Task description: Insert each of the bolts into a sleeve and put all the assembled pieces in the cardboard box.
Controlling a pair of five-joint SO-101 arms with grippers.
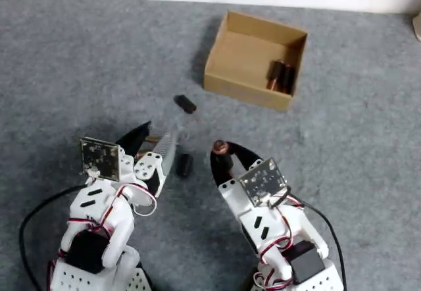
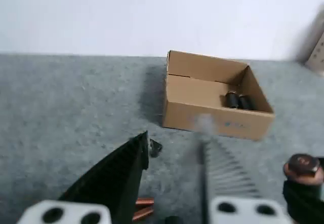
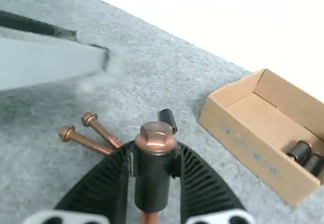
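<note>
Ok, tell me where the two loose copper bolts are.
The two copper bolts lie side by side on the grey carpet, between the left gripper's open fingers in the left wrist view.

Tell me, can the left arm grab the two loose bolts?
Probably yes. The left arm has its jaws open, and the bolts lie on the carpet between them, partly hidden by its black finger.

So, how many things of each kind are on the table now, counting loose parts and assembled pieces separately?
loose bolts: 2
loose sleeves: 2
assembled pieces lying in the box: 2
assembled piece held in the right claw: 1
cardboard box: 1
Total: 8
</note>
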